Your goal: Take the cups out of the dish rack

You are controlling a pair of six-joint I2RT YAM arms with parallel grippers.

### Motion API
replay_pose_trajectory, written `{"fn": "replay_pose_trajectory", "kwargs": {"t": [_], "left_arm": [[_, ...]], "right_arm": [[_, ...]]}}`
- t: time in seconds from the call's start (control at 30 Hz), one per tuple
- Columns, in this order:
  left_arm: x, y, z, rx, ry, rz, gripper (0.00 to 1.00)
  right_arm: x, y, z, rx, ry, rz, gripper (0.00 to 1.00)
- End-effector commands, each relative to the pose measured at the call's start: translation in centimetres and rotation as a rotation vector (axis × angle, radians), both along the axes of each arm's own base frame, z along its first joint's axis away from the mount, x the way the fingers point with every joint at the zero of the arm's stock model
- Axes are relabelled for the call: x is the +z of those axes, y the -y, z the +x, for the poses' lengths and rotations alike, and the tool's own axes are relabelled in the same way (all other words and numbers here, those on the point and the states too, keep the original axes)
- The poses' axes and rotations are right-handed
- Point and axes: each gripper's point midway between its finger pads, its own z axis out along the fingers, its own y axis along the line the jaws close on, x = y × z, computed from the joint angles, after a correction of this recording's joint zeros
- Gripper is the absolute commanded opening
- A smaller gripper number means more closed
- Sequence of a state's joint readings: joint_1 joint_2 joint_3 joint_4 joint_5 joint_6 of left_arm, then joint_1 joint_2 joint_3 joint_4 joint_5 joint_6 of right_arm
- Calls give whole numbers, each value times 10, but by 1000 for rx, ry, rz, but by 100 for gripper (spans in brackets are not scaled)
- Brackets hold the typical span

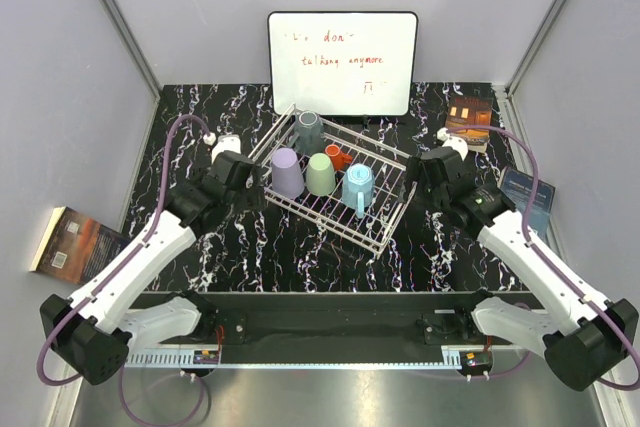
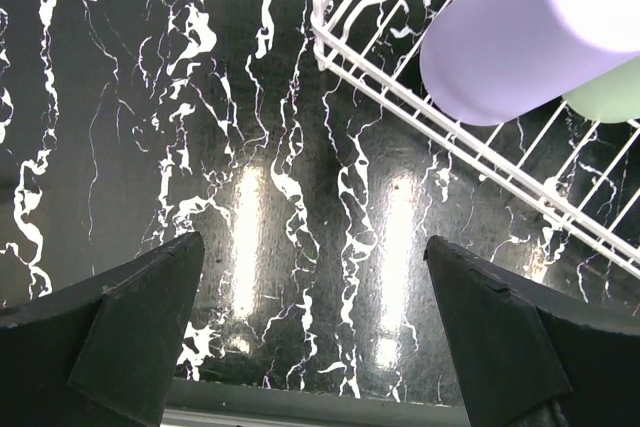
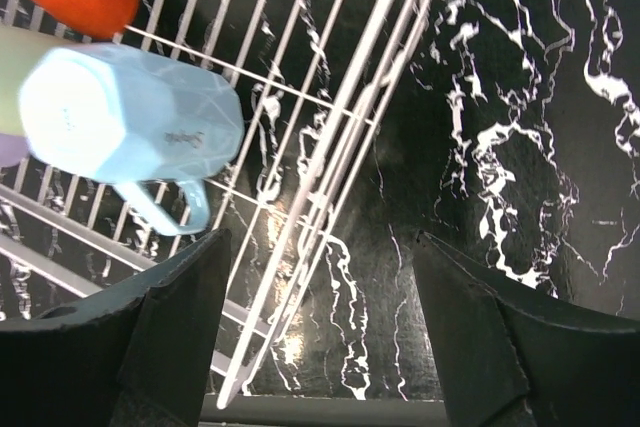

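The white wire dish rack (image 1: 386,238) sits mid-table, holding a dark grey cup (image 1: 309,131), a lilac cup (image 1: 287,172), a pale green cup (image 1: 321,174), a small orange cup (image 1: 337,156) and a light blue mug (image 1: 358,187), all upside down. My left gripper (image 1: 245,182) hovers open at the rack's left edge. In its wrist view the left gripper (image 2: 312,242) is over bare tabletop, the lilac cup (image 2: 520,37) up to its right. My right gripper (image 3: 322,237) is open over the rack's right rim (image 3: 340,137), beside the blue mug (image 3: 120,117).
A whiteboard (image 1: 342,62) with red writing leans on the back wall. A book (image 1: 75,242) lies off the table's left side. A picture card (image 1: 468,119) and a blue booklet (image 1: 527,197) lie at the right. Grey walls enclose the table.
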State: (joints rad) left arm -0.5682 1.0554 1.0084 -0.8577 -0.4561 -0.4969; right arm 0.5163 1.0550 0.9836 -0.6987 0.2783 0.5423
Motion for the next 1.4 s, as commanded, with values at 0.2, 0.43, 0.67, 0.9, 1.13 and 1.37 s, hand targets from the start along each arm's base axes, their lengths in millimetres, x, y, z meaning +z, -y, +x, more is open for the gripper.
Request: {"fn": "replay_pose_trajectory", "kwargs": {"t": [0.2, 0.43, 0.67, 0.9, 1.13, 1.37], "left_arm": [[23, 6, 16, 24, 82, -40, 99], [35, 2, 18, 45, 125, -48, 99], [44, 2, 29, 73, 150, -38, 99], [55, -23, 64, 166, 167, -5, 99], [46, -37, 94, 226, 130, -30, 99], [36, -24, 114, 192, 129, -70, 99]], "right_arm": [[-16, -9, 23, -46, -3, 2, 76], [-22, -20, 31, -21, -20, 14, 55], [-31, -22, 30, -3, -43, 4, 36], [-48, -21, 29, 18, -81, -34, 38], [-55, -22, 27, 37, -106, -47, 0], [-53, -22, 21, 50, -107, -35, 0]]}}
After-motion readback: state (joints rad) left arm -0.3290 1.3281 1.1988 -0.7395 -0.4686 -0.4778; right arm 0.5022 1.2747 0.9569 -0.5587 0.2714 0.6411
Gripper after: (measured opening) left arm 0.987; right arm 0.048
